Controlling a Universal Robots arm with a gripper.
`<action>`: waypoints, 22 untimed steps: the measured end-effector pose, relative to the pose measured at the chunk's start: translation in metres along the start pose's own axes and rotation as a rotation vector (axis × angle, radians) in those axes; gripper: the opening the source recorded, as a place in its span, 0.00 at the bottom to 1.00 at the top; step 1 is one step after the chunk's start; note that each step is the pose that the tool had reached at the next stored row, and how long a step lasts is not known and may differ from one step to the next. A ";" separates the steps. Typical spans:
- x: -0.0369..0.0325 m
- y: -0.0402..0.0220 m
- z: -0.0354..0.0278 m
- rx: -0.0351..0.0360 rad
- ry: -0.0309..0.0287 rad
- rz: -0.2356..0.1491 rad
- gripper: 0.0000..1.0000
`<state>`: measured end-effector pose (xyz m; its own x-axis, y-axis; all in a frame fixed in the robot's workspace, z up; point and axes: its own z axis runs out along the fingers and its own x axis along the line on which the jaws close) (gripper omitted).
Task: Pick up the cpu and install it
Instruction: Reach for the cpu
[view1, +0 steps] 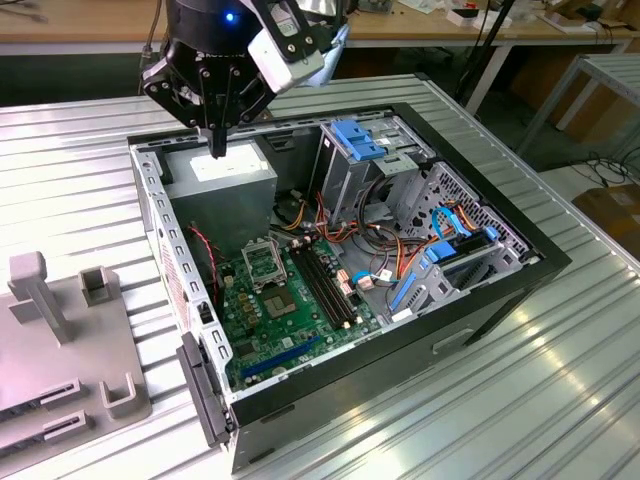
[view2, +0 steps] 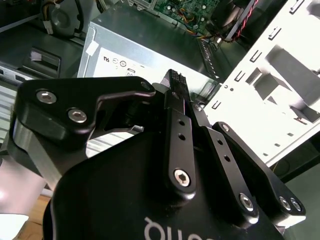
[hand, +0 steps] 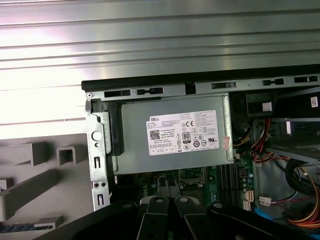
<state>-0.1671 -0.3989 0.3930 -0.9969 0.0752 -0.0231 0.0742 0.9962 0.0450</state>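
bench (view1: 520, 380): ribbed metal top, carrying the case that holds the power supply
computer case (view1: 400, 370): black, lying open on the bench; the power supply fills its far corner on the exterior view's left
fixture (view1: 20, 350): grey plate with upright holders, on the bench outside the case, well apart from the power supply toward the exterior view's left
power supply (view1: 222, 178) (hand: 172, 135) (view2: 145, 45): grey metal box with a white label on top; the landmark for every entry
motherboard (view1: 290, 320): green, on the case floor, just beside the power supply on the side nearer the exterior camera
claw (view1: 217, 135): black, hanging above the power supply's labelled top, apart from it; fingers (view2: 177, 135) set narrow, tips almost together
memory slots (view1: 325, 285): long, black, parallel, on the motherboard, farther from the power supply than the socket frame
socket frame (view1: 262, 265) (hand: 192, 173): silver, square, near the power supply's edge; its middle looks dark
cpu (view1: 217, 148): cannot be made out
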 end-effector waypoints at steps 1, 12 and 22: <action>0.0014 -0.0001 0.0000 0.0000 0.0000 0.000 0.10; 0.0048 -0.0004 -0.0001 -0.0001 -0.0001 0.000 0.10; 0.0157 -0.0011 -0.0003 0.0000 -0.0001 0.000 0.10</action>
<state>-0.1829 -0.3988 0.3929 -0.9969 0.0753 -0.0231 0.0742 0.9962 0.0450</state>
